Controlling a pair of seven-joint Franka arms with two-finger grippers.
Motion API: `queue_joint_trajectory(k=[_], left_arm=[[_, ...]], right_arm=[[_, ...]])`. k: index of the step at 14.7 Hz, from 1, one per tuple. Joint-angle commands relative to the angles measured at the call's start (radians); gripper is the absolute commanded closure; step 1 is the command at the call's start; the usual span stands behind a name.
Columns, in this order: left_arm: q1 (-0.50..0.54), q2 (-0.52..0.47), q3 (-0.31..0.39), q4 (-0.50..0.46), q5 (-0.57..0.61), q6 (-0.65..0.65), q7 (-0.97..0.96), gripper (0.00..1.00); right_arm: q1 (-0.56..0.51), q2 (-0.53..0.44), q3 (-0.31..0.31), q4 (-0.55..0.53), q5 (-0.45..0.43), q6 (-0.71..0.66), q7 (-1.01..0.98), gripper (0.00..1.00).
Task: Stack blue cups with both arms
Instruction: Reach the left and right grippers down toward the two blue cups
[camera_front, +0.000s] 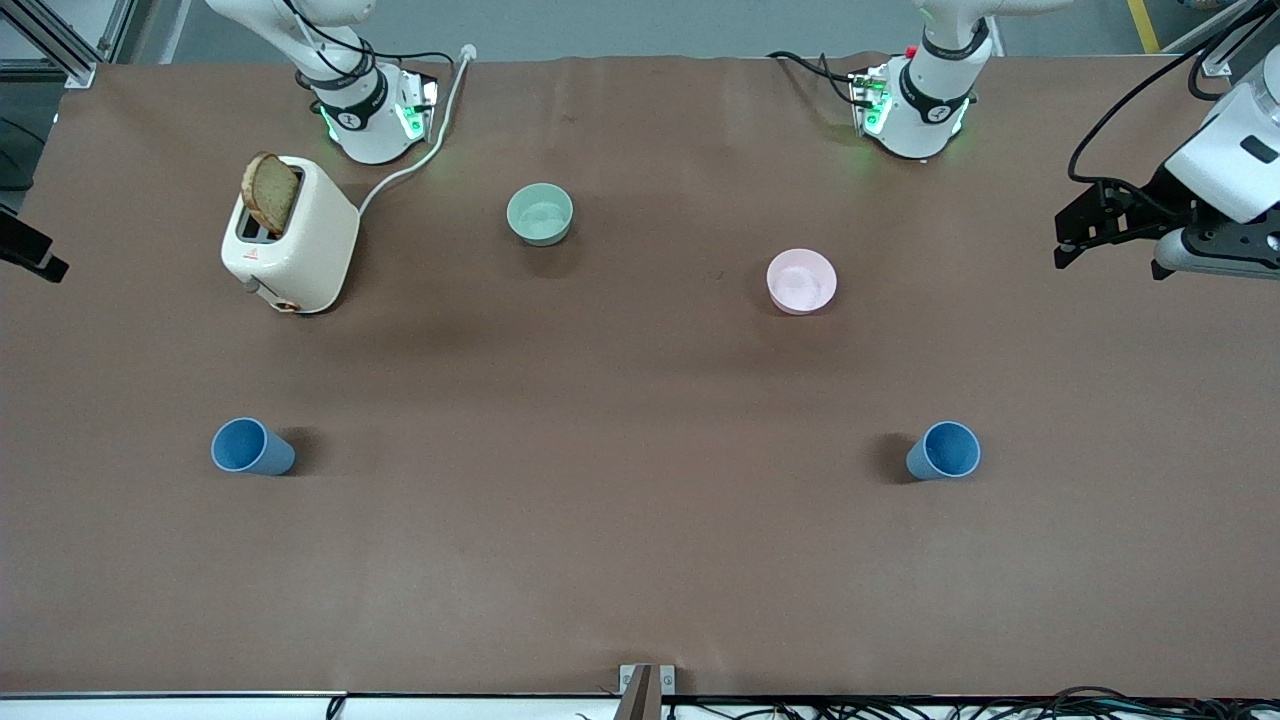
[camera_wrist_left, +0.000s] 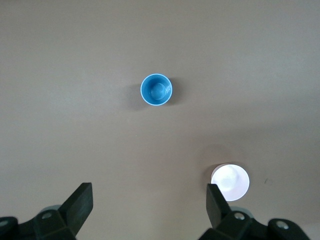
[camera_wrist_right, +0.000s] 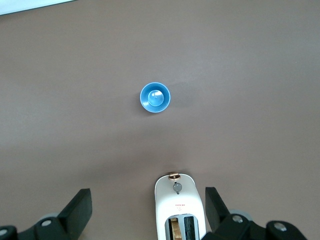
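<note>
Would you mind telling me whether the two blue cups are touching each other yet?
Apart. The front view shows one blue cup toward the right arm's end of the table and the other blue cup toward the left arm's end, with bare table between them.

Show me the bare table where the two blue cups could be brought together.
The widest bare patch lies between the two blue cups, nearer the front camera than the green bowl and pink bowl. It is most crowded toward the right arm's end, around the toaster and its cord.
</note>
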Motion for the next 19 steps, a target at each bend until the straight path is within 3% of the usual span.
queue_joint_trajectory(k=[1,6,13,15,19], left_arm=[[0.003,-0.010,0.004,0.012,-0.005,-0.017,0.005,0.00],[0.006,-0.002,0.006,0.020,-0.001,-0.016,0.009,0.00],[-0.047,0.105,-0.019,0.058,-0.004,0.047,-0.068,0.00],[-0.098,0.143,-0.027,0.054,0.001,0.102,-0.126,0.00],[-0.156,0.248,-0.028,0.031,0.001,0.194,-0.229,0.00]], right_arm=[[-0.003,-0.014,0.002,-0.016,-0.002,0.019,0.000,0.00],[-0.010,-0.014,-0.001,-0.018,0.015,0.030,0.000,0.00],[-0.013,-0.005,-0.001,-0.018,0.015,0.019,-0.011,0.00],[-0.014,0.047,-0.002,-0.018,0.015,0.032,-0.012,0.00],[-0.051,0.242,-0.002,-0.022,0.015,0.199,-0.110,0.00]])
